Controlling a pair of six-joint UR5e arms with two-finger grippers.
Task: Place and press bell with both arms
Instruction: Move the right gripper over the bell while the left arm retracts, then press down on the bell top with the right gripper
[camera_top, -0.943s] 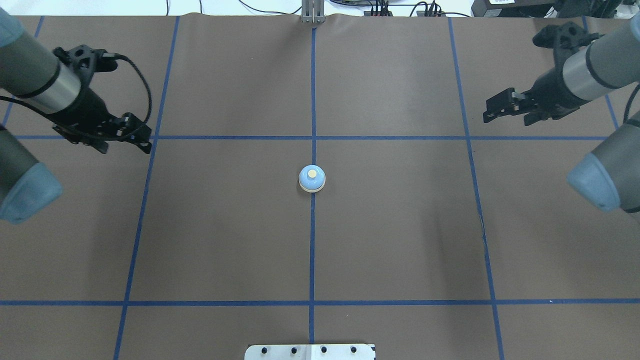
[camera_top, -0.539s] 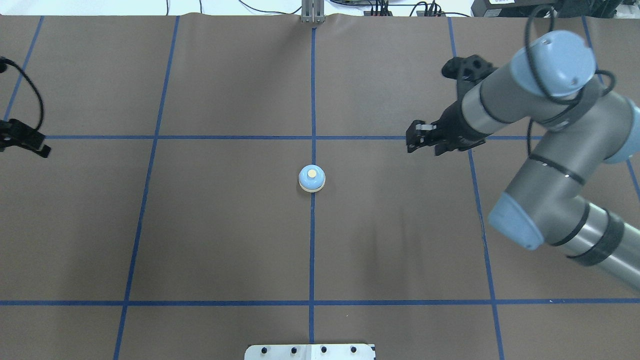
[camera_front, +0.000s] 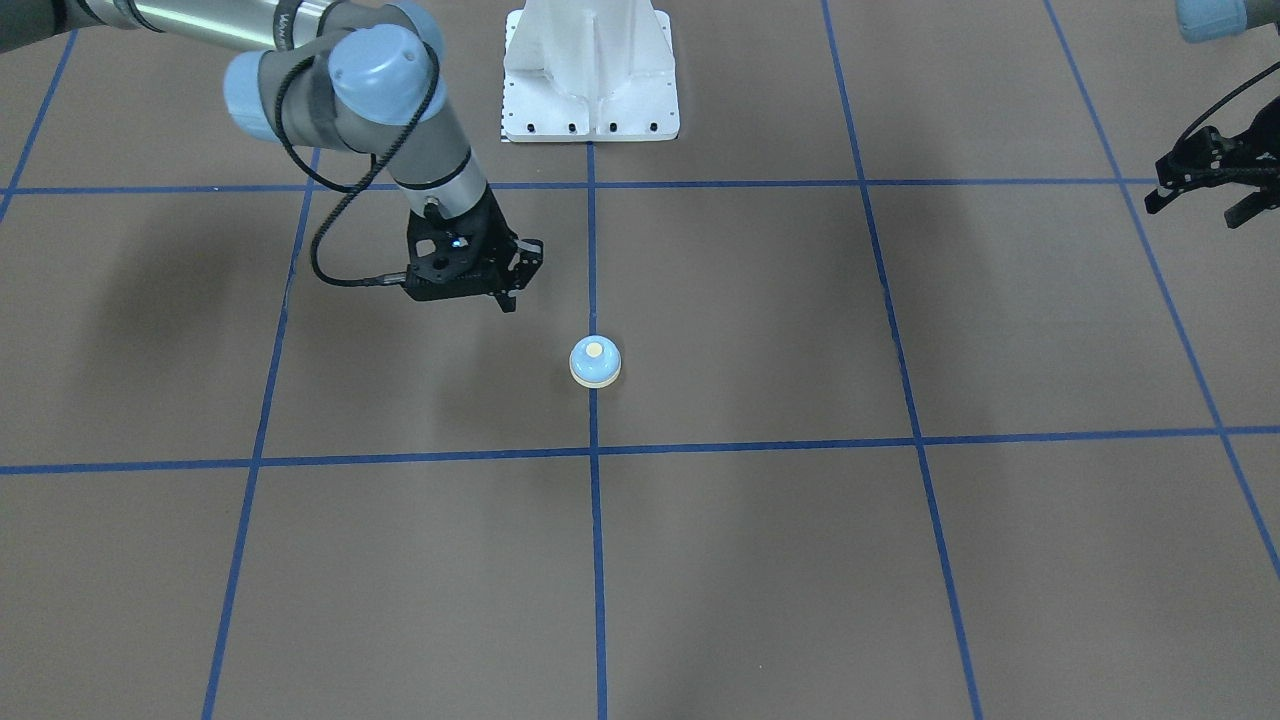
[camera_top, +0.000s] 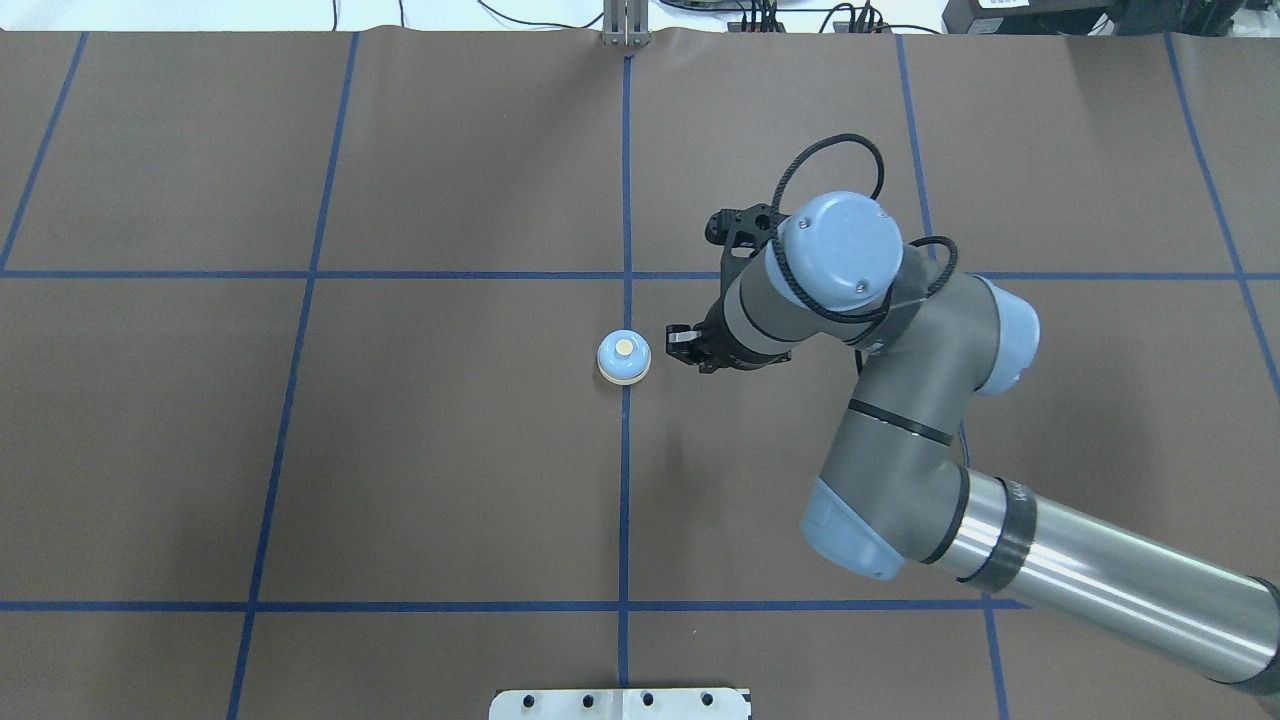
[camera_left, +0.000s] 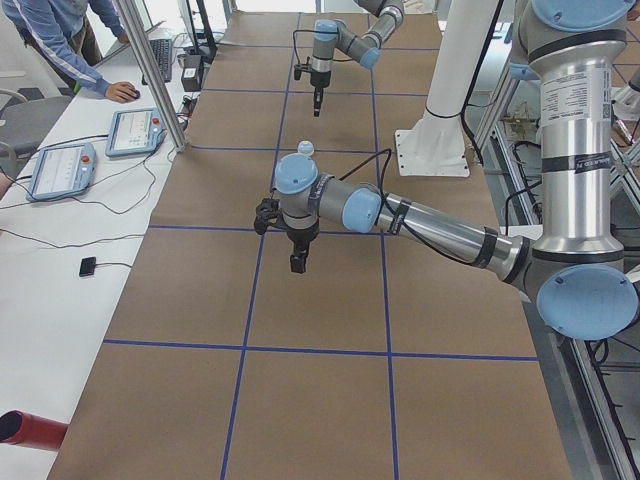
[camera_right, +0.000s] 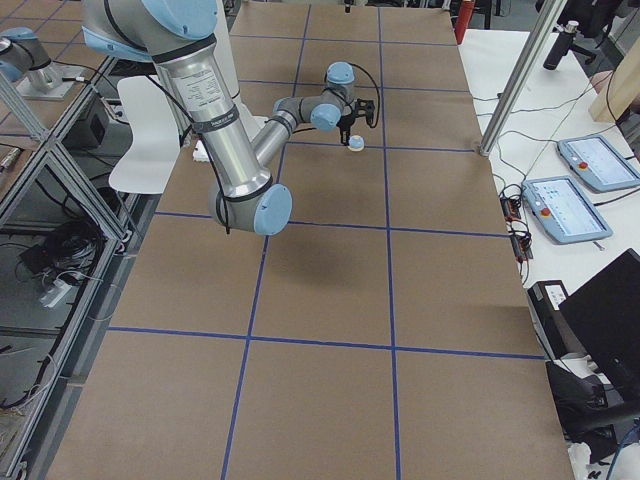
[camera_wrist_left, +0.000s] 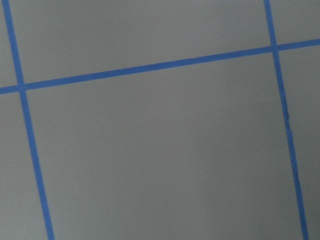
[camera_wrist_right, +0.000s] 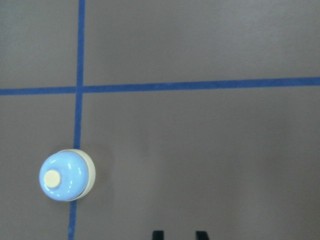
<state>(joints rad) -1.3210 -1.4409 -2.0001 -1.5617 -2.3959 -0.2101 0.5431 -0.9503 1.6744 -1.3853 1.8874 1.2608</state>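
The bell (camera_top: 624, 357) is a small light-blue dome on a cream base with a cream button. It stands upright on the centre tape line, and it also shows in the front view (camera_front: 595, 362) and the right wrist view (camera_wrist_right: 66, 176). My right gripper (camera_top: 682, 346) hovers just right of the bell without touching it, and its two fingertips (camera_wrist_right: 157, 234) stand apart, empty. In the front view the right gripper (camera_front: 497, 295) sits up and left of the bell. My left gripper (camera_front: 1195, 205) is open and empty far off at the table's left end. It is outside the overhead view.
The brown table cover (camera_top: 450, 470) carries a blue tape grid. The white bolted pedestal (camera_front: 590, 70) stands at the robot's side. A metal post (camera_top: 626, 25) is at the far edge. Tablets (camera_left: 140, 130) and an operator (camera_left: 60, 40) are beside the table.
My right arm has swung in from the right edge to just beside the bell. My left arm has drawn back to the left and out of the overhead view. The bell has not moved.
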